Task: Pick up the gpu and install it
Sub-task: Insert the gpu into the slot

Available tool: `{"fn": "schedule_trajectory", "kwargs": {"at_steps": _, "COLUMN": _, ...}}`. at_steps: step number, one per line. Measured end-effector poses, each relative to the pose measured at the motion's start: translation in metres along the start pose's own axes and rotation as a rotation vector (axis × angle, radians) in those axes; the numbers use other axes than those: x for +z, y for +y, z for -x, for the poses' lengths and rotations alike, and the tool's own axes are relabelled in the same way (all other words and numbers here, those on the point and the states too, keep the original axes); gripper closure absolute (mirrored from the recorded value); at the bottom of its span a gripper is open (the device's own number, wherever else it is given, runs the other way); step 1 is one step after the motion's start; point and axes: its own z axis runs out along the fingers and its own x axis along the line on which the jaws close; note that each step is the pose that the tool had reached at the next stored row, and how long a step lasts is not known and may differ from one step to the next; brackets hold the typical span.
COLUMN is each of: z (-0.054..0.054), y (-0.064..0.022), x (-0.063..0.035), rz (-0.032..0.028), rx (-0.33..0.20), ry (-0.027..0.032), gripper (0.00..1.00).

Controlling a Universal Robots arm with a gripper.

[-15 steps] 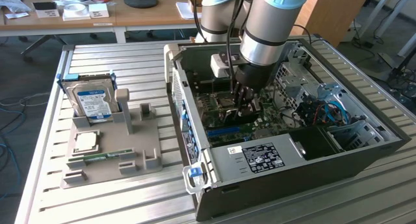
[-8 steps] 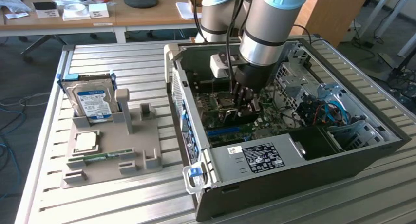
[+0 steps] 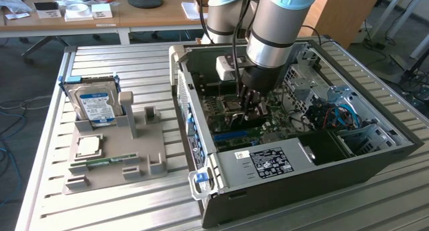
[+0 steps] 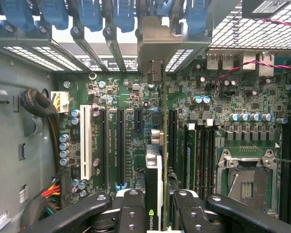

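Gripper (image 4: 157,208) around gpu (image 4: 153,167) above motherboard (image 4: 131,99)

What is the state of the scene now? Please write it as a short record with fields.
arm: reaches down into the open computer case
fingers: closed on the graphics card, one on each side
card position: on edge over the motherboard, among the long black slots
seated in a slot: cannot tell
outside the case: hard drive standing in a grey holder on the table
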Motion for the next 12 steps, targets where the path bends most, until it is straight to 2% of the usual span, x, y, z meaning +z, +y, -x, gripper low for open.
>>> {"fn": "schedule_trajectory", "kwargs": {"at_steps": 12, "z": -0.0002, "y": 0.0024, "x": 0.0053, "rz": 0.0001, "rx": 0.0, "ry": 0.0003, "gripper": 0.73}}
